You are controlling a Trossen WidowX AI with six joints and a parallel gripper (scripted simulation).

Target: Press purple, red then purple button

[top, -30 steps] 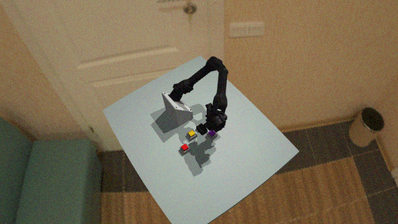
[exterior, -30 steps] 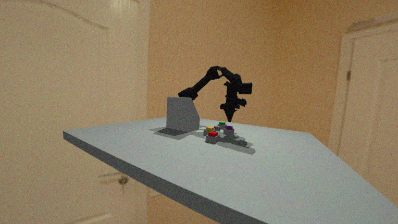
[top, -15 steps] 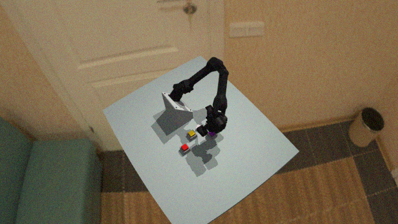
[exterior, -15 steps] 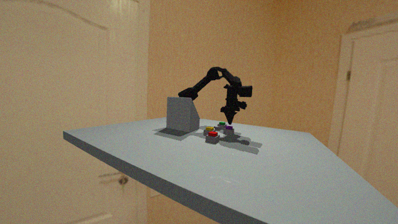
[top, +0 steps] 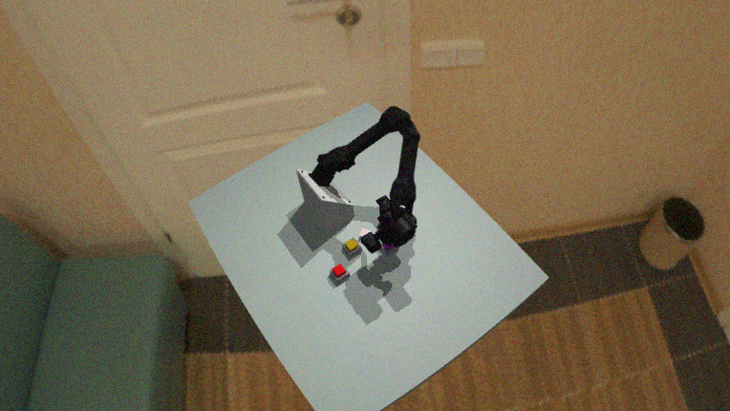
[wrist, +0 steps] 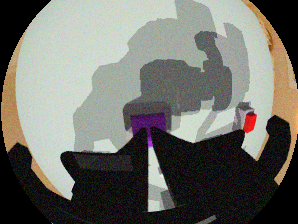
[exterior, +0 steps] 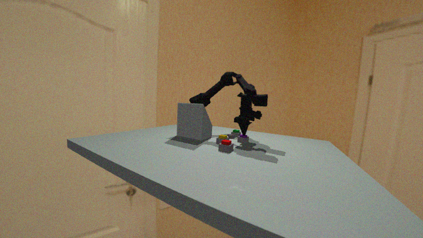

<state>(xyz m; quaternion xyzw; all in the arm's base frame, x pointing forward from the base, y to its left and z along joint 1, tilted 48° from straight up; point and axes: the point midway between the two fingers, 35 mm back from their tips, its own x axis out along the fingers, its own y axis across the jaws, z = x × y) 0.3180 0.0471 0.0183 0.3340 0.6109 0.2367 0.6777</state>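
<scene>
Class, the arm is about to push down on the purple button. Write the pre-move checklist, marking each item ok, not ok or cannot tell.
1. Gripper shut, holding nothing: ok.
2. Fingertips lined up above the purple button: ok.
3. Arm pointing straight down at it: ok.
4. Tips touching the purple cap: cannot tell.
5. Gripper away from the red button, yellow button and green button: ok.
6. White block beside the gripper untouched: cannot tell.
</scene>
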